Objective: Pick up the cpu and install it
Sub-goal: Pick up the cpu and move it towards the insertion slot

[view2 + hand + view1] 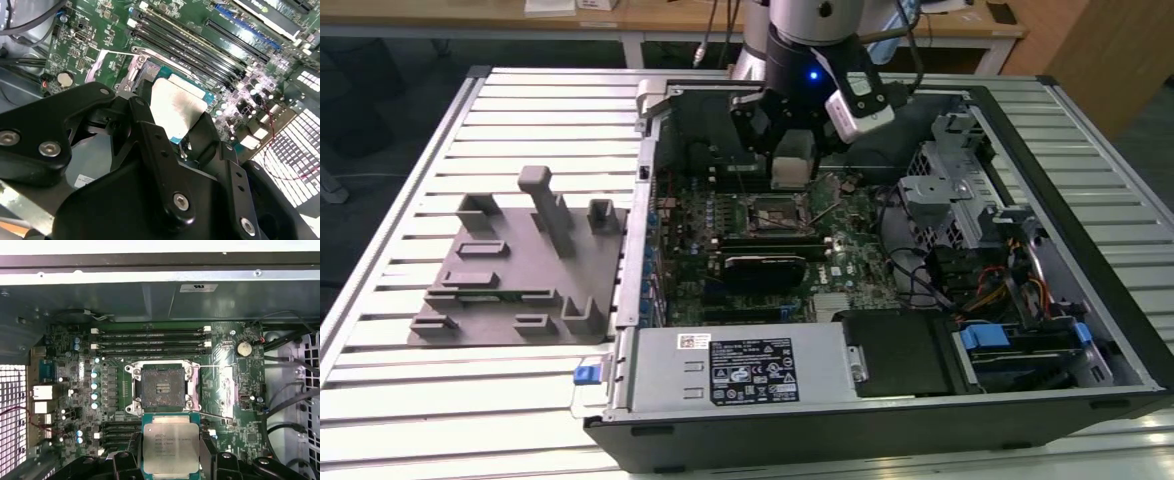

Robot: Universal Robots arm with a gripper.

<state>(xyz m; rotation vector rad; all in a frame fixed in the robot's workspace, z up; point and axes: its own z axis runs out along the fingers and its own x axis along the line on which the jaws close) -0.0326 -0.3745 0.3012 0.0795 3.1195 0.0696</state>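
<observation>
Gripper shut on cpu, fingers clamping two opposite edges, silvery top facing up. Cpu is held over motherboard inside open case, just beside bare socket, not in it.

Exterior view overlooks the case; both wrist views closely share cpu and socket

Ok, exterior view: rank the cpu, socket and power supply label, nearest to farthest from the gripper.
1. cpu: held in the gripper.
2. socket: under it, on the motherboard.
3. power supply label: at the case's camera-side edge.
</observation>
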